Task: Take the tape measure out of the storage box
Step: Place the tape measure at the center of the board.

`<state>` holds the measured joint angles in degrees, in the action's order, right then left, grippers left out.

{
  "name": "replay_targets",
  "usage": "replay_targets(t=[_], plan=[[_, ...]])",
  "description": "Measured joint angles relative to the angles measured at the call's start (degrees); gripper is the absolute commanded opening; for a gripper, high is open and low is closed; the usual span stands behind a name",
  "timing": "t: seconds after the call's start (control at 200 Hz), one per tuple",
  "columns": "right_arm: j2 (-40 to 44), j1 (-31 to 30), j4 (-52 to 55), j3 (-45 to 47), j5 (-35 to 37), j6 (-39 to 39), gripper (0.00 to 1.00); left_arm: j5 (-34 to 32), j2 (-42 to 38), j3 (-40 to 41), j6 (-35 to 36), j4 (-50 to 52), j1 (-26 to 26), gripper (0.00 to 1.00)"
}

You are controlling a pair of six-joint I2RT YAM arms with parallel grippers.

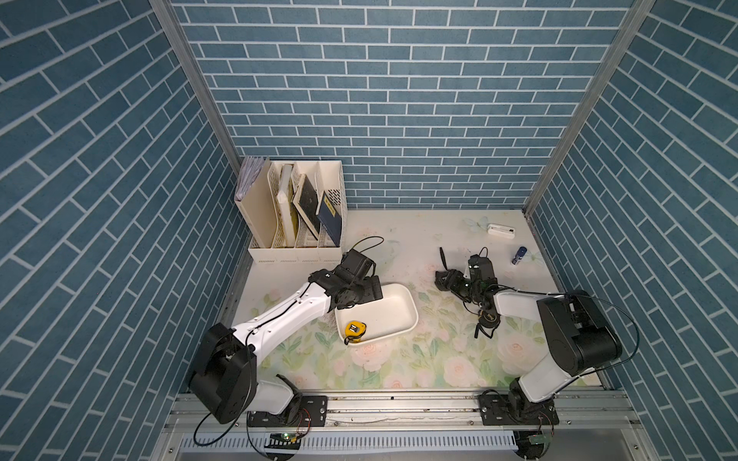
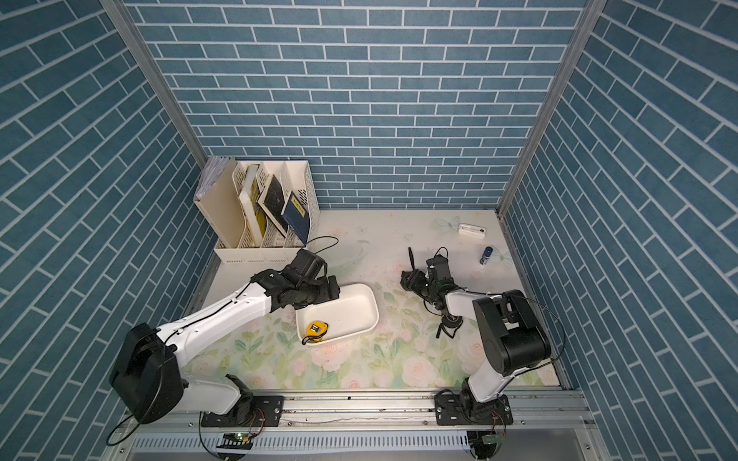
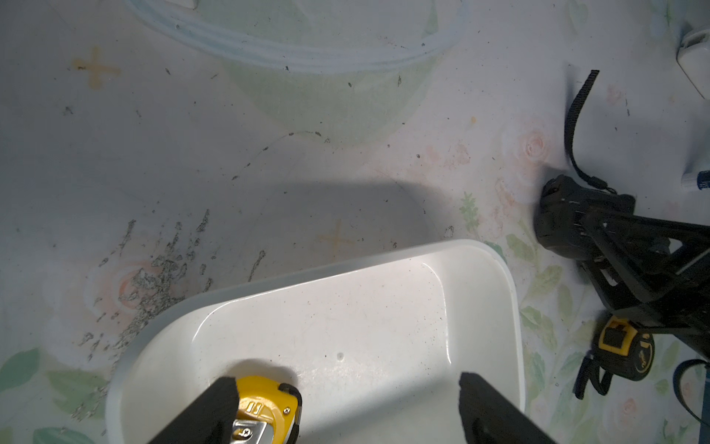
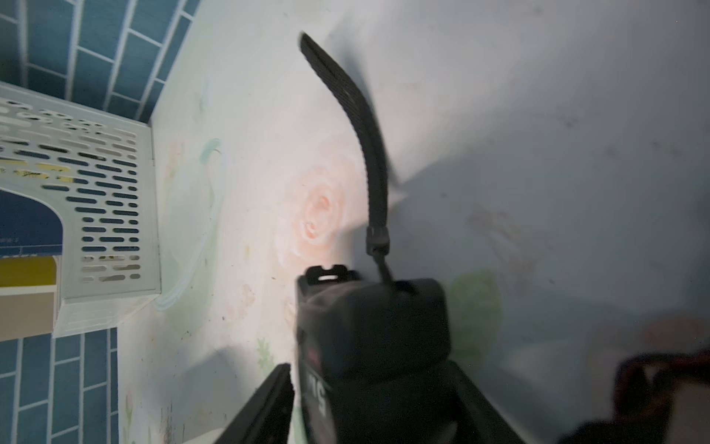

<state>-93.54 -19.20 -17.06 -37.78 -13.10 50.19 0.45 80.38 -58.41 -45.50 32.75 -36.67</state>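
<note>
The white storage box (image 1: pixel 403 297) lies mid-table in both top views, its rim (image 2: pixel 371 297) rounded. A yellow tape measure (image 1: pixel 354 329) sits in its near-left corner. My left gripper (image 1: pixel 373 297) hangs over the box's far-left end. In the left wrist view that gripper (image 3: pixel 345 388) is open, with the yellow tape measure (image 3: pixel 265 403) beside one finger (image 3: pixel 215 407). To the right of the box, my right gripper (image 1: pixel 442 279) is low over the table, open around a black tape measure (image 4: pixel 369 330) with a strap; a thin gap shows beside one finger (image 4: pixel 274 388).
A black-and-yellow tape measure (image 1: pixel 488 319) lies on the table under the right arm. A cream file rack (image 1: pixel 295 211) with books stands at the back left. A small white device (image 1: pixel 501 231) and a blue tube (image 1: pixel 519 255) lie at the back right. Blue brick-patterned walls enclose three sides.
</note>
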Motion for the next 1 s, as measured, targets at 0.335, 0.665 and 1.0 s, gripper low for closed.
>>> replay_targets(t=[0.335, 0.665, 1.0], plan=[[1.4, 0.0, -0.4, 0.6, 0.8, 0.4, 0.93, 0.0, 0.0, 0.0, 0.2, 0.0, 0.0, 0.95], [9.5, 0.0, 5.2, 3.8, 3.5, -0.1, 1.00, 0.2, 1.2, 0.0, 0.4, 1.4, -0.4, 0.98], [20.5, -3.6, 10.6, 0.9, 8.9, -6.3, 1.00, -1.6, 2.2, 0.0, -1.2, 6.8, -4.9, 0.98]])
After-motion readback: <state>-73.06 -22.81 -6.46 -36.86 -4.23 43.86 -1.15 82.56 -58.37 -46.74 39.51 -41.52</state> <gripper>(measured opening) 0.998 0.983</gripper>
